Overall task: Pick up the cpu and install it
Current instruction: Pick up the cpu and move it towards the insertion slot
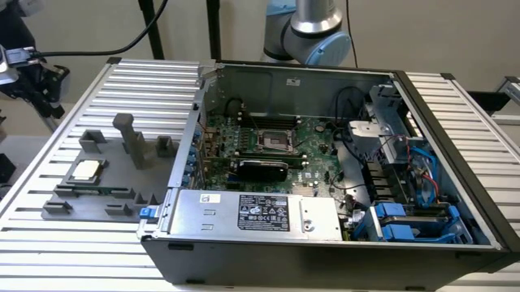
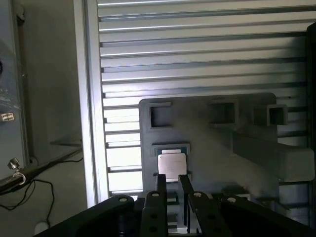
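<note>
The cpu (image 1: 86, 170), a flat square chip with a shiny silver top, lies in a recess of the grey fixture (image 1: 122, 182) on the ribbed table, at the exterior view's left. In the wrist view the cpu (image 2: 172, 165) sits just beyond my gripper (image 2: 172, 178). Its two thin dark fingers (image 2: 161, 186) stand a narrow gap apart with nothing between them, and they do not touch the chip. The black motherboard socket (image 1: 274, 141) lies in the open computer case (image 1: 325, 255), well away from the chip.
Grey posts and blocks (image 1: 130, 137) rise from the fixture around the cpu. A silver labelled power-supply box (image 1: 260, 213) fills the case's front. Cables and blue drive bays (image 1: 406, 219) crowd its right side. The arm's base (image 1: 313, 27) stands behind the case.
</note>
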`<state>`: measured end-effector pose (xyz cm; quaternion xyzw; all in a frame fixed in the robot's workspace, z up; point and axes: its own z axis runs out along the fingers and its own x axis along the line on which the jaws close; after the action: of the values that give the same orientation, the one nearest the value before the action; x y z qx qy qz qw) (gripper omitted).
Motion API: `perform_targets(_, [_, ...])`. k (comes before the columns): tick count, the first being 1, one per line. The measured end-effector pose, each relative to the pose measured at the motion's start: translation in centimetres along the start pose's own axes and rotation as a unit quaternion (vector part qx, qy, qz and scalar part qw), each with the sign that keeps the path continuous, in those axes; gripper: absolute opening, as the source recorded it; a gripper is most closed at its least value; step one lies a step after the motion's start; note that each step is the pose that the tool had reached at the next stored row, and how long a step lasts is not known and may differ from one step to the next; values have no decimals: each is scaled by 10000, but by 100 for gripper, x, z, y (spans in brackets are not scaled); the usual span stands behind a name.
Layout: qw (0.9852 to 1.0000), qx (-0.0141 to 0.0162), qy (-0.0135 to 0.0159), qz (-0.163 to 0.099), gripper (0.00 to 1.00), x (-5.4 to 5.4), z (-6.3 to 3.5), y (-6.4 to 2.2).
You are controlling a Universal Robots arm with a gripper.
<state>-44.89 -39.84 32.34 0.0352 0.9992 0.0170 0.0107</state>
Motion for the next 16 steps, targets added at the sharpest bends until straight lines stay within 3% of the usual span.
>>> perform_targets(1, [10000,0,0,0,30,0,0,0])
perform_targets(2, [10000,0,0,0,30,0,0,0])
perform_targets(6, [10000,3,1,0,53,0,0,0])
perform_targets(8, [10000,10,0,0,53,0,3,0])
perform_targets(9, [10000,17,-1,0,60,0,8,0])
perform_targets(10, [10000,36,-2,0,60,1,19,0])
perform_targets(14, [9999,161,-12,-3,60,1,59,-2])
perform_targets(16, [9998,190,-14,-5,60,-2,92,-3])
